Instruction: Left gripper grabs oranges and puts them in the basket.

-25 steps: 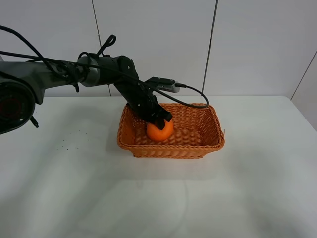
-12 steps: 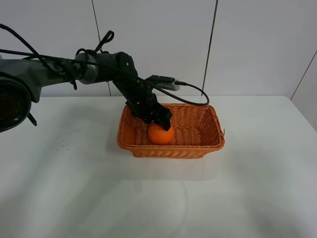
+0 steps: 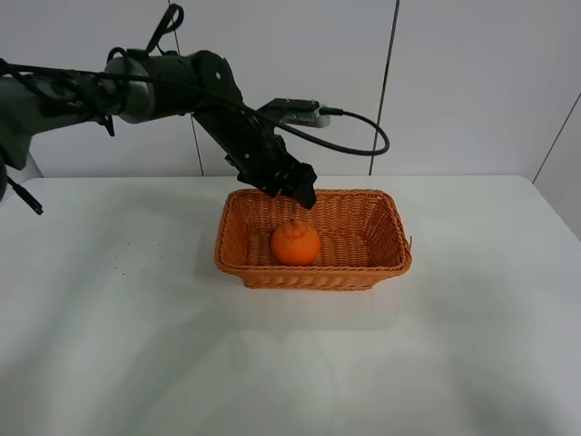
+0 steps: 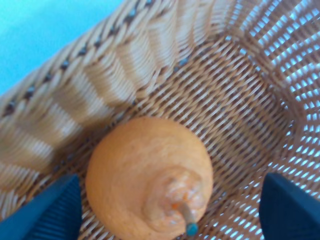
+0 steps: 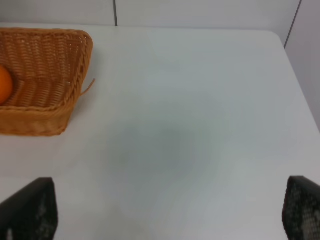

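The orange (image 3: 295, 242) rests alone on the floor of the wicker basket (image 3: 381, 259), left of its middle, knob and stem up. My left gripper (image 3: 304, 191) hangs open and empty above the basket's back left rim, clear of the fruit. In the left wrist view the orange (image 4: 149, 176) lies on the weave of the basket (image 4: 150, 55) between the two dark fingertips (image 4: 55, 210), untouched. My right gripper (image 5: 165, 215) is open, its fingertips (image 5: 30, 210) at the frame corners over bare table; the basket (image 5: 60, 85) and an edge of the orange (image 5: 4, 85) show at that view's side.
The white table (image 3: 136, 345) carries only the basket. A white panelled wall (image 3: 454, 82) stands behind it. The left arm's black cable (image 3: 359, 145) loops above the basket's back rim.
My left gripper has let go of the orange and risen up and back out of the basket. The orange now sits still on the basket floor.
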`<state>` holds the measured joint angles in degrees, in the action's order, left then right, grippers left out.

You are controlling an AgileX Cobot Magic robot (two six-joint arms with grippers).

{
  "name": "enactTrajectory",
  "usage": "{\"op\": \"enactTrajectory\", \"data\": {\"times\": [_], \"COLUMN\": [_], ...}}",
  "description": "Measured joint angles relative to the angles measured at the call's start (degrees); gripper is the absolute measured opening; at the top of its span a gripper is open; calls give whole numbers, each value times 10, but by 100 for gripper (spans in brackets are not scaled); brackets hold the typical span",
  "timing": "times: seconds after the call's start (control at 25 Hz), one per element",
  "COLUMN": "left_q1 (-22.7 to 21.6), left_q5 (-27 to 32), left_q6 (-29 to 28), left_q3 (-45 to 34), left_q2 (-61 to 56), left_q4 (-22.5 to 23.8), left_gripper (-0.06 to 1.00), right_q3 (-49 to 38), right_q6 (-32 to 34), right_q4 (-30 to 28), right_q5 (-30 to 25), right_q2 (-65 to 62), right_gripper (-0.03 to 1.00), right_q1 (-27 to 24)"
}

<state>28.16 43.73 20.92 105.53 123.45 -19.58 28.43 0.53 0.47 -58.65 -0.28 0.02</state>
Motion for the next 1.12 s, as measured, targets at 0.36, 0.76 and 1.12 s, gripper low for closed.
{"op": "enactTrajectory", "data": {"times": [0.36, 0.76, 1.12], "left_q1": [0, -18, -153], "left_q5": [32, 106, 133], "left_q6": [-29, -92, -98], "left_q3": [0, 0, 0], "left_q2": [-108, -195, -197], "left_q4": [66, 212, 245], "left_gripper": [82, 82, 82], "right_q3": [0, 0, 0], "right_q6": [0, 0, 0], "right_q4": [0, 0, 0], "right_q5": [0, 0, 0], "right_q2": [0, 0, 0], "right_gripper": [69, 69, 69], "right_q1": [0, 0, 0]}}
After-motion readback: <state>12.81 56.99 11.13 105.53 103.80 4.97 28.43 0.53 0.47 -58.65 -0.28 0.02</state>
